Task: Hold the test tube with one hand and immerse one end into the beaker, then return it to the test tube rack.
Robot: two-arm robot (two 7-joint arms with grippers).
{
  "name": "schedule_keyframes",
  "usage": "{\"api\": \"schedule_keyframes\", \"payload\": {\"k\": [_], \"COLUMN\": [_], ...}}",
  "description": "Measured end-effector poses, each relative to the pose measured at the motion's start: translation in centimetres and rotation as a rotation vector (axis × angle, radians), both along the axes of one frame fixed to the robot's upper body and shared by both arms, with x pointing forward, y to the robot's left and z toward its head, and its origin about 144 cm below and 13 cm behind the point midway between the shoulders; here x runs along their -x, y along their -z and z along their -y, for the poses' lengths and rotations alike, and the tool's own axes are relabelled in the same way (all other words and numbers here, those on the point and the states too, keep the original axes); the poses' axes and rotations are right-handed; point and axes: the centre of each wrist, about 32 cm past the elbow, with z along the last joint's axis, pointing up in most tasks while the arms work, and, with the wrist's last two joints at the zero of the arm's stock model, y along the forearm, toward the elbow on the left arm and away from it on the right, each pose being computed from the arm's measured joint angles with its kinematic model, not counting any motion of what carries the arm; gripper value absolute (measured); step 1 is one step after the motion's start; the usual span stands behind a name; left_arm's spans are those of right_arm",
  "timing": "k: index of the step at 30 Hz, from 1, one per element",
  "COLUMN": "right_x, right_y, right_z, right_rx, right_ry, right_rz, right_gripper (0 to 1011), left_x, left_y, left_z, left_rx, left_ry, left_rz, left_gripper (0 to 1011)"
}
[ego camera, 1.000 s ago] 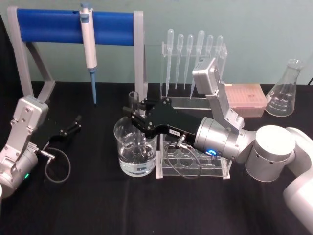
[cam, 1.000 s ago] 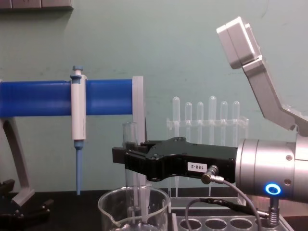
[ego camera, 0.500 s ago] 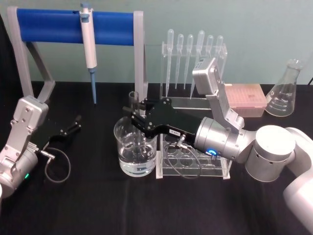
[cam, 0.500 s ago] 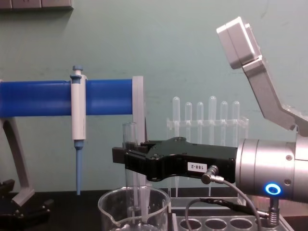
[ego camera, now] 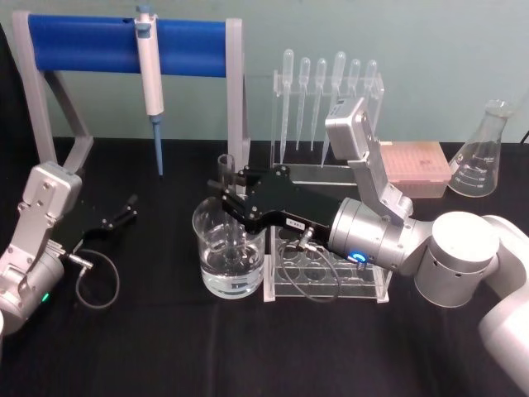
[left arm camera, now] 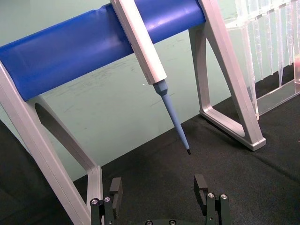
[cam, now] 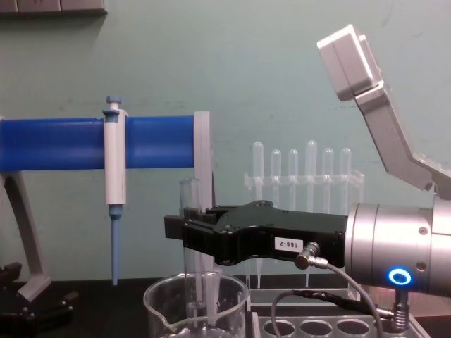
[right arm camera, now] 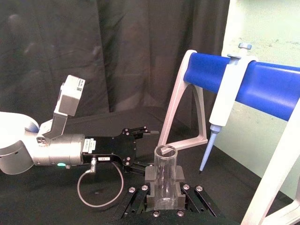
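Right claw (ego camera: 225, 193) grips the test tube (ego camera: 226, 165) upright, lower end inside the beaker (ego camera: 213, 273) beside the rack (ego camera: 365, 286). Best lift straight up, clearing the rim before swinging over. Left claw (ego camera: 118, 217) sits open, far left.

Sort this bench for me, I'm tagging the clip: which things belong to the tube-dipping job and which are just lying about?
In the job: test tube, held in the beaker by the right gripper; rack.
Lying about: micropipette, blue stand, pipettes, flask, pink box; left gripper, parked open at left.
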Motion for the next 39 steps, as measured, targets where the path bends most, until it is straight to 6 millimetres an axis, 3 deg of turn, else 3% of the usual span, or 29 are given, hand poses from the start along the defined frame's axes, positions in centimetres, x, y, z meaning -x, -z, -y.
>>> {"api": "schedule_keyframes", "payload": {"k": [39], "right_x": [0.00], "right_y": [0.00], "right_z": [0.00], "right_rx": [0.000], "right_ry": [0.000], "right_rz": [0.000], "right_gripper": [241], "left_x": [0.00], "left_y": [0.00], "left_z": [0.00], "left_rx": [0.000], "left_ry": [0.000], "left_rz": [0.000], "left_gripper": [1000]}}
